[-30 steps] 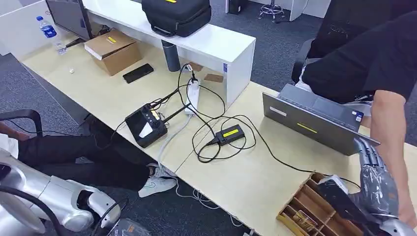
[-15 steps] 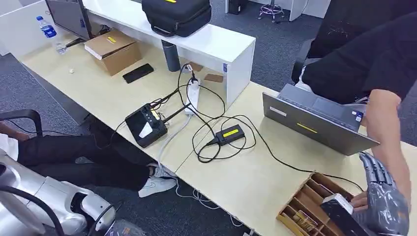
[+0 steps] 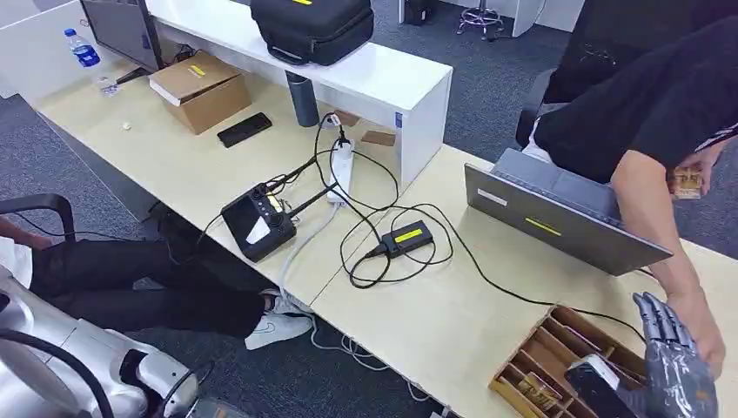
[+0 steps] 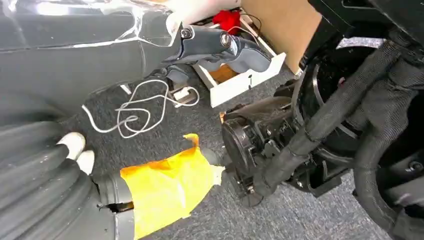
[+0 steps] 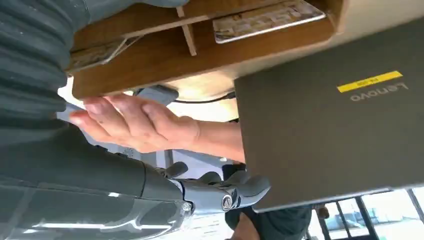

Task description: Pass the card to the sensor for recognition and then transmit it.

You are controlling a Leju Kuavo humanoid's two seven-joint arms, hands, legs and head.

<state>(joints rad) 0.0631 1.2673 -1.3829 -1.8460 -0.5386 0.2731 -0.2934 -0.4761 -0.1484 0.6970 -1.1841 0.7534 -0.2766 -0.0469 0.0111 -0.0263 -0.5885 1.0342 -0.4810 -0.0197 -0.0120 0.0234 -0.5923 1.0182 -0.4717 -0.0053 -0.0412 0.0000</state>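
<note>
My right hand (image 3: 674,370) is low at the desk's near right corner, over a wooden divided tray (image 3: 535,361), its fingers pointing up. It holds nothing. A person's hand (image 3: 703,329) reaches down beside my fingers. In the right wrist view that person's hand (image 5: 135,122) is open, with my fingers (image 5: 220,192) stretched out beyond it. A card (image 5: 265,19) lies in a tray compartment. My left hand (image 4: 225,45) hangs over the floor holding nothing.
A grey laptop (image 3: 557,222) stands behind the tray. A black box with a yellow label (image 3: 406,237) and its cables lie mid-desk, with a black controller (image 3: 259,222) to its left. The person's other hand holds a small card (image 3: 687,181). Someone's legs (image 3: 157,279) are under the desk.
My right hand has sunk toward the desk's near edge. The person's hand is still near mine. My left arm dropped a little.
</note>
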